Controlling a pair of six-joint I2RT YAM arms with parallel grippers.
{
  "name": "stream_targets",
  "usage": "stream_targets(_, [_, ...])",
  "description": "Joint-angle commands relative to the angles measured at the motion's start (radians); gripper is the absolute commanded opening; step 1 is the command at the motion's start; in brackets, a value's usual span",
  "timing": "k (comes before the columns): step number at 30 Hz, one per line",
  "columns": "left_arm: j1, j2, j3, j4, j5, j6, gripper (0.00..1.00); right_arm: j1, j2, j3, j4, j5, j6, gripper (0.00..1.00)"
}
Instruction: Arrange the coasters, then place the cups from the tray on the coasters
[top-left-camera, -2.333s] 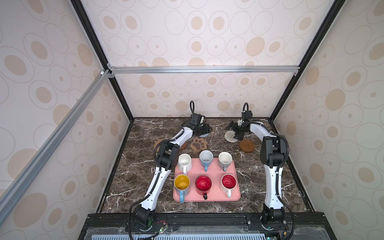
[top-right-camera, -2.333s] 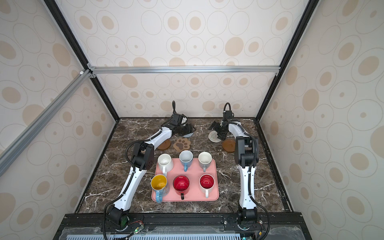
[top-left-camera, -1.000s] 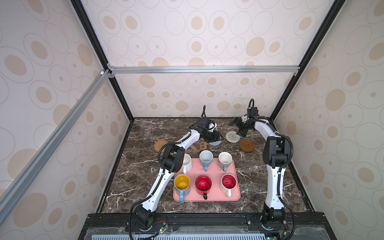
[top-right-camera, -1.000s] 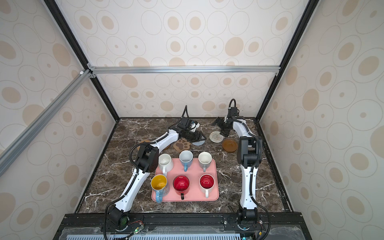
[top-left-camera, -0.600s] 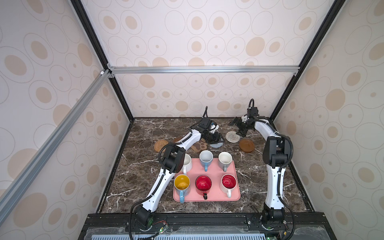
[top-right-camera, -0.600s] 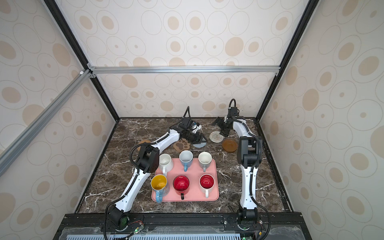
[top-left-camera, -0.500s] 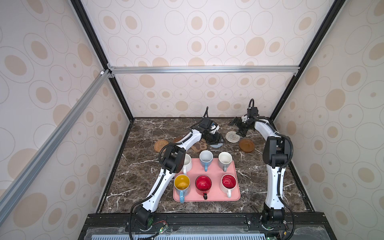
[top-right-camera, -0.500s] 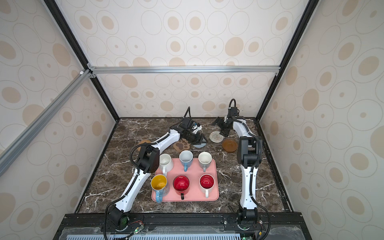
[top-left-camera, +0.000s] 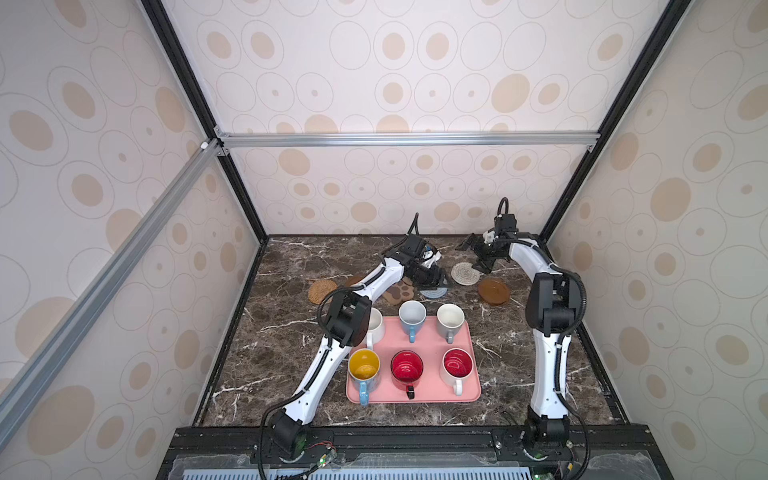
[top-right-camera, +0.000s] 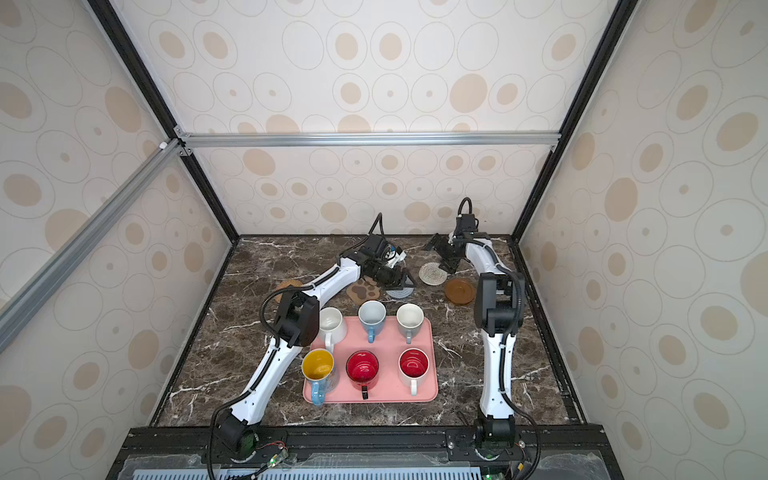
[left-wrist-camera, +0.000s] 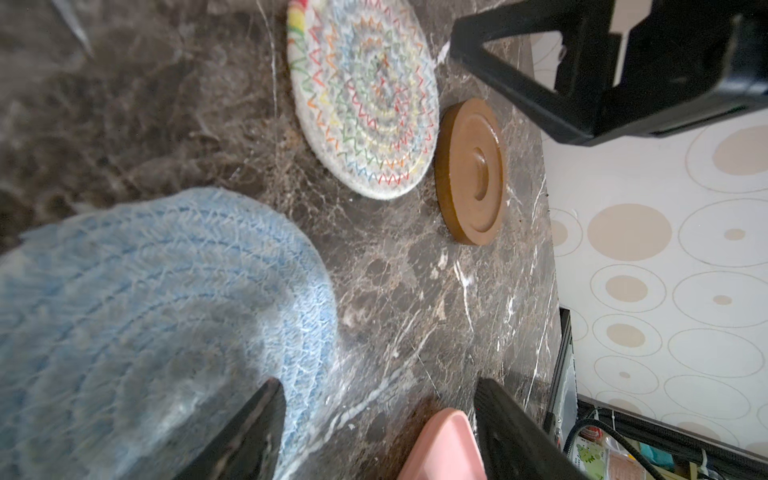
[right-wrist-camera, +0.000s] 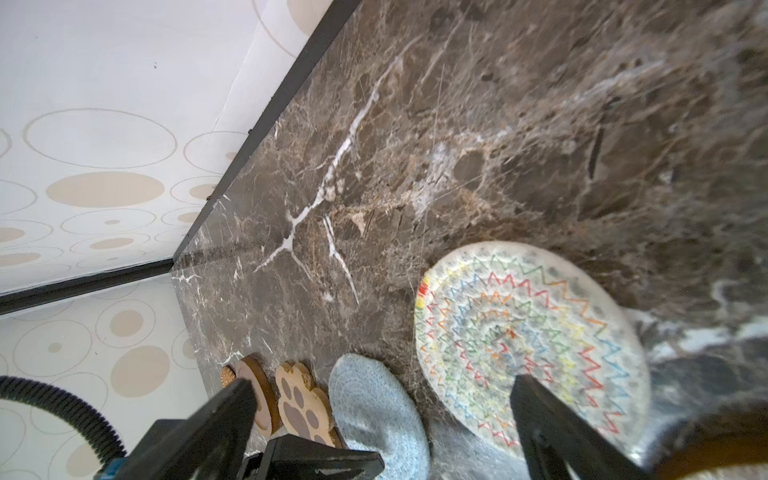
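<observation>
In both top views the large flat pink tray (top-left-camera: 471, 392) lies at the near middle of the dark marble table (top-left-camera: 291, 332) with all six mugs standing on it. The white mug (top-left-camera: 376, 326), light blue mug (top-left-camera: 412, 312) and grey-white mug (top-left-camera: 450, 318) form the far row. The blue mug with yellow inside (top-left-camera: 363, 365), red mug with black handle (top-left-camera: 406, 365) and white mug with red inside (top-left-camera: 457, 363) form the near row. Beyond the tray lie the round woven rattan coaster (top-left-camera: 323, 291), brown paw-shaped coaster (top-left-camera: 399, 291), blue-grey woven coaster (top-right-camera: 400, 294), cream woven coaster (top-left-camera: 465, 273) and brown wooden disc (top-left-camera: 493, 291). The left gripper (top-left-camera: 432, 279) hangs low over the blue-grey woven coaster's far edge. The right gripper (top-left-camera: 478, 253) sits near the cream woven coaster's far side. In the left wrist view the left gripper (left-wrist-camera: 378, 386) has its jaws spread and pinches nothing. One finger overlaps the blue-grey woven coaster (left-wrist-camera: 145, 311), though contact cannot be told. Bare marble and a corner of the pink tray (left-wrist-camera: 444, 449) show between the fingers. In the right wrist view the right gripper (right-wrist-camera: 382, 380) is spread wide and empty. One finger crosses the cream woven coaster (right-wrist-camera: 528, 349), which has coloured zigzag stitching. Past it lie the blue-grey woven coaster, the paw-shaped coaster and a second brown wooden disc (right-wrist-camera: 259, 395), close together in a row.
</observation>
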Motion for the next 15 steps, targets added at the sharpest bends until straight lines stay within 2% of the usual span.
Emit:
stream_targets(1, [0.008, -0.052, 0.046, 0.080, -0.024, -0.022, 0.73, -0.002, -0.046, -0.006, 0.006, -0.035, 0.011, 1.00])
stream_targets(6, [0.041, -0.136, 0.044, 0.188, -0.086, -0.068, 0.74, 0.020, -0.042, -0.005, 0.020, -0.147, -0.007, 1.00])
stream_targets(10, [0.084, -0.213, 0.005, 0.182, -0.210, -0.077, 0.74, 0.057, -0.025, -0.004, 0.013, -0.241, -0.033, 1.00])
stream_targets(15, [0.147, -0.303, -0.086, 0.165, -0.307, -0.065, 0.75, 0.112, 0.013, -0.006, 0.005, -0.323, -0.066, 1.00])
